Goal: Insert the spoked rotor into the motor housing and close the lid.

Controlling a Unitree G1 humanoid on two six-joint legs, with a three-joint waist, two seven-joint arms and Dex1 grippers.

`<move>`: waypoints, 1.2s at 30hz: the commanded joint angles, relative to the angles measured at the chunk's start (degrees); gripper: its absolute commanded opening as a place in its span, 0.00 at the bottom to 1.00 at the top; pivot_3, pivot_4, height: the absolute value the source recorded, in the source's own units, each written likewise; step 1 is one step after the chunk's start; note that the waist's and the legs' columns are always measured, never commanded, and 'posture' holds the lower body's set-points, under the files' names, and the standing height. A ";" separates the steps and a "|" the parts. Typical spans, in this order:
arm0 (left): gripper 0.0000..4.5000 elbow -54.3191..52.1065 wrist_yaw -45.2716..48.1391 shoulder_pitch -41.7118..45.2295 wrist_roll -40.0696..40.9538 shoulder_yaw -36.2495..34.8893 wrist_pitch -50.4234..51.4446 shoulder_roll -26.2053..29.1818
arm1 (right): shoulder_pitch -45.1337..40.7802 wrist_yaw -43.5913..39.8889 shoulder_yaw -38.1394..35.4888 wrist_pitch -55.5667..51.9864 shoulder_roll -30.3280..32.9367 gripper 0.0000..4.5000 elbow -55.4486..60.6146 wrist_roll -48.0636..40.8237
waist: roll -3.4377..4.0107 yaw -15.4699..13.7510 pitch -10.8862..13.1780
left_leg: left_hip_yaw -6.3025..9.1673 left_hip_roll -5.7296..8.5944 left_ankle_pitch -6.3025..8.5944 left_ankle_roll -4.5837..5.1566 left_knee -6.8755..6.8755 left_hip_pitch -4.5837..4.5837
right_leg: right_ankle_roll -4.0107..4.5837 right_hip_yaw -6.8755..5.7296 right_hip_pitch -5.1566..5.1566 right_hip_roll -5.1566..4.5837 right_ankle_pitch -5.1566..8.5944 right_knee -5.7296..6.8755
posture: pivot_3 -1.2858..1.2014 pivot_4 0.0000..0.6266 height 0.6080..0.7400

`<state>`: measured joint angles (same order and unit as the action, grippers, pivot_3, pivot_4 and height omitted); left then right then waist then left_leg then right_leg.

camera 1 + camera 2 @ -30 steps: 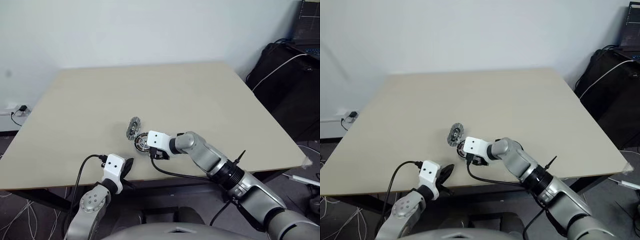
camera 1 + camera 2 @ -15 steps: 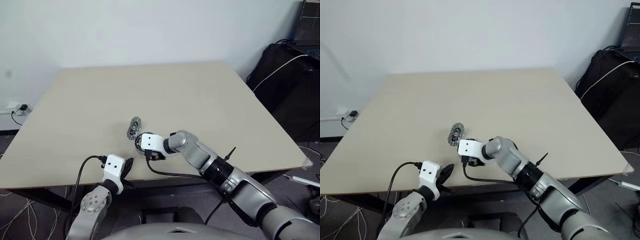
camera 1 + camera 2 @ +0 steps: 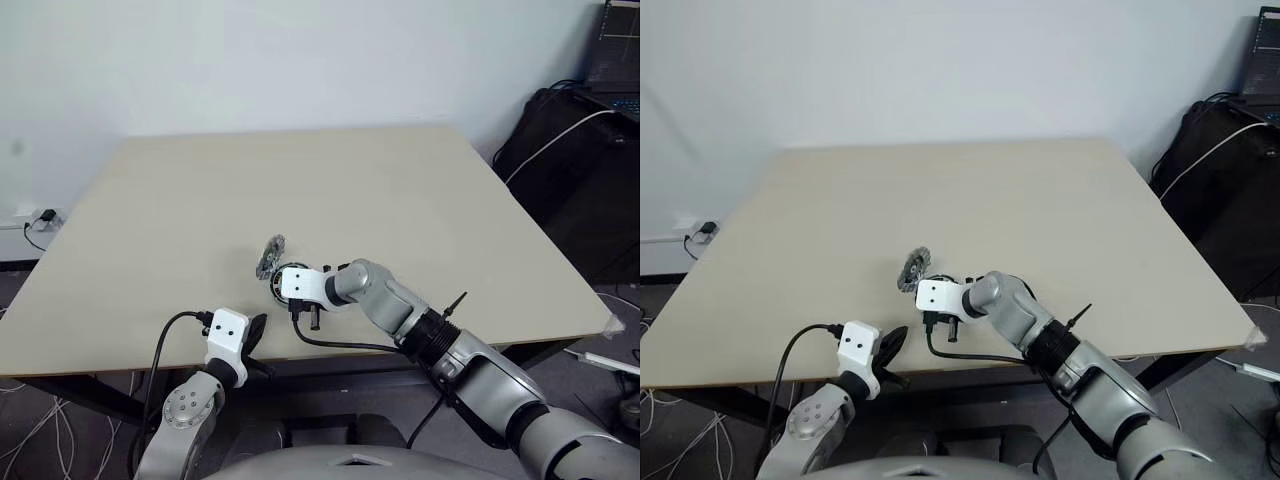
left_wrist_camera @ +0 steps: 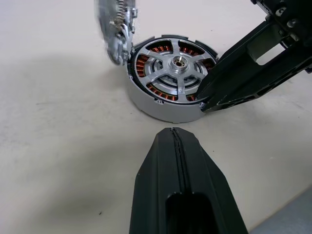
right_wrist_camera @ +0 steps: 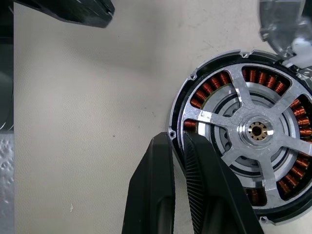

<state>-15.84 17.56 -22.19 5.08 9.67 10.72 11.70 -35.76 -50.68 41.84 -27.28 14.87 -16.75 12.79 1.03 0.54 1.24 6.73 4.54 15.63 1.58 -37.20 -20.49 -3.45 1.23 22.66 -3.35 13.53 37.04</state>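
Note:
The motor housing (image 4: 165, 106) lies on the table near its front edge, copper windings showing in a ring. The spoked rotor (image 5: 257, 130) sits inside it, silver spokes over the windings. The lid (image 4: 114, 29) stands tilted against the housing's far rim, and shows as a small grey disc (image 3: 268, 255) from the head. My right gripper (image 5: 176, 139) reaches down from the right, shut on the housing's rim, one finger outside and one inside. My left gripper (image 4: 173, 134) is shut and empty, a short way in front of the housing (image 5: 210, 62).
The beige table (image 3: 400, 190) stretches wide behind and beside the parts. Its front edge runs just under my left gripper (image 3: 255, 330). Black bags (image 3: 570, 160) with a white cable stand off the table's right side.
My right wrist has shifted left and now covers the housing in the head views. The lid looks tipped more on edge. The left arm has stayed put.

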 commanded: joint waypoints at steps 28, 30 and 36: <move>0.00 2.11 0.85 1.01 0.14 1.73 -1.74 -0.68 | 17.50 24.95 -29.56 -51.82 -14.15 0.01 35.52 -15.41 | -0.05 -0.40 0.12 | 0.04 -0.04 0.01 0.02 0.03 -0.25 | 0.04 0.01 0.24 -0.14 -0.01 -0.04 | 0.52 0.00 1.00; 0.00 2.00 0.89 0.74 0.16 1.57 -1.75 -0.53 | 17.21 27.24 -30.01 -50.39 -15.71 0.01 33.60 -15.62 | -0.06 -0.28 0.12 | 0.04 -0.04 0.01 0.02 0.04 -0.24 | 0.04 0.01 0.23 -0.14 -0.01 -0.04 | 0.52 0.00 1.00; 0.00 1.54 0.78 0.07 0.14 1.24 -1.78 -0.35 | 15.84 30.92 -31.28 -48.29 -19.08 0.01 28.43 -17.49 | -0.05 0.20 0.11 | 0.03 -0.03 0.00 -0.01 0.04 -0.20 | 0.01 0.01 0.19 -0.12 -0.02 -0.04 | 0.52 0.00 1.00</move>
<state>-13.33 18.43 -22.14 5.13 11.40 10.25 11.36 -18.14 -20.99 12.05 -77.51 -3.22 12.17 -3.88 0.99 0.74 1.35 6.77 4.50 15.63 1.57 -37.17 -20.67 -3.47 1.25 22.86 -3.46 13.51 37.00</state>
